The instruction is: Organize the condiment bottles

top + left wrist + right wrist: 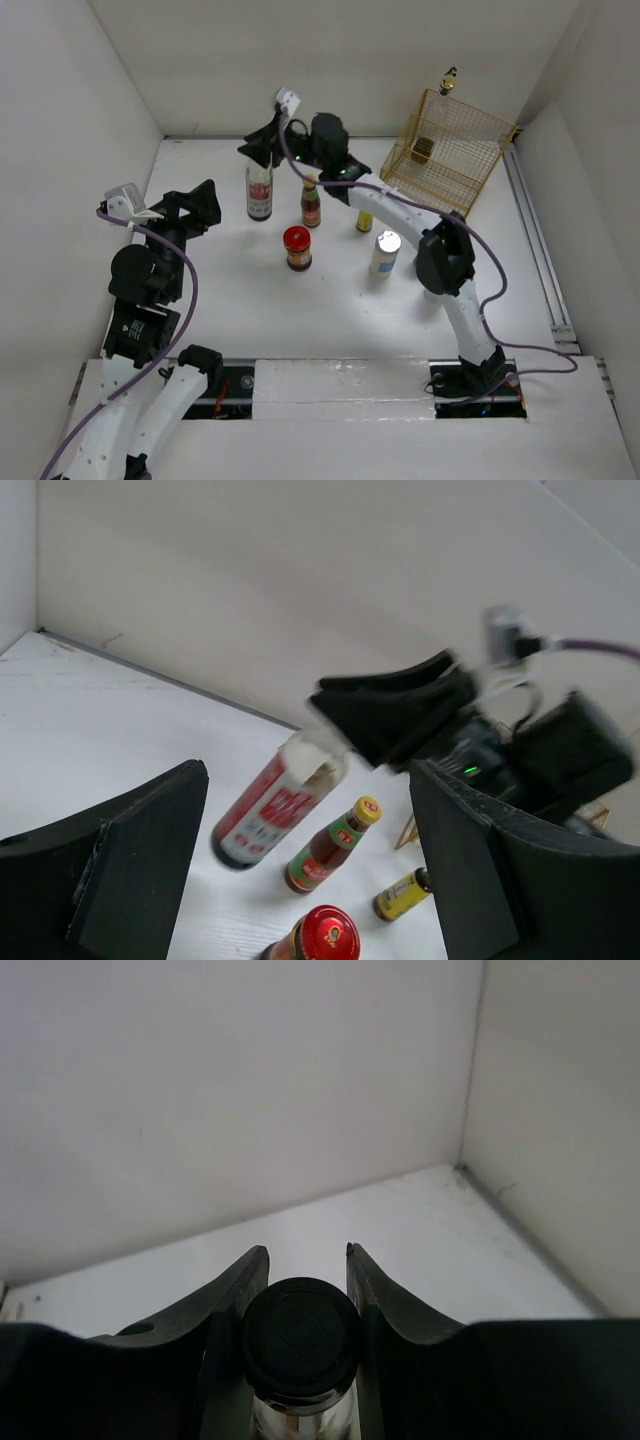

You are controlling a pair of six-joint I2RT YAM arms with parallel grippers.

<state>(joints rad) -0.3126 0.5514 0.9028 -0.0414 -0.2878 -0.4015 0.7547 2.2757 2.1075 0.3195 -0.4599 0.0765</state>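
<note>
My right gripper (pixel 262 150) is shut on the black cap (pixel 300 1345) of a tall clear bottle with a red label (pixel 259 192), which is upright at the back left. It also shows in the left wrist view (pixel 275 810). To its right stand a brown sauce bottle with a yellow cap (pixel 311 203), a red-capped jar (pixel 297 247), a small yellow bottle (pixel 364 221) and a white bottle with a silver cap (pixel 384 252). My left gripper (pixel 203 207) is open and empty, left of the tall bottle, pointing at it.
A gold wire basket (pixel 470 135) stands at the back right with a small brown bottle (pixel 424 148) inside. A gold-capped bottle (pixel 449 80) shows above its back rim. White walls close in the table on the left, back and right. My right arm (pixel 400 210) spans above the bottles.
</note>
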